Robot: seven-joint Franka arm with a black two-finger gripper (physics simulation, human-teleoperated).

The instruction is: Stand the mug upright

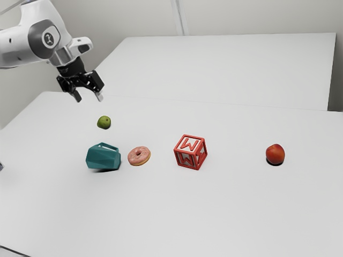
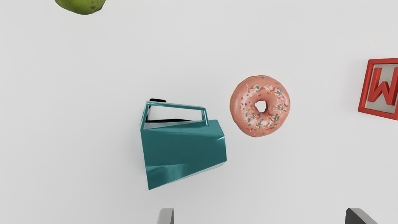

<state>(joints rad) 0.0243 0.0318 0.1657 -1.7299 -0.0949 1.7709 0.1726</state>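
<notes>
Teal mug (image 2: 183, 146) on its side

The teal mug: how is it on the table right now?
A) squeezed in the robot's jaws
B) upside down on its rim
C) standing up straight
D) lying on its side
D, because the mug lies along the table on its side, with its handle out sideways, toward the green fruit and away from the open jaws.
</notes>
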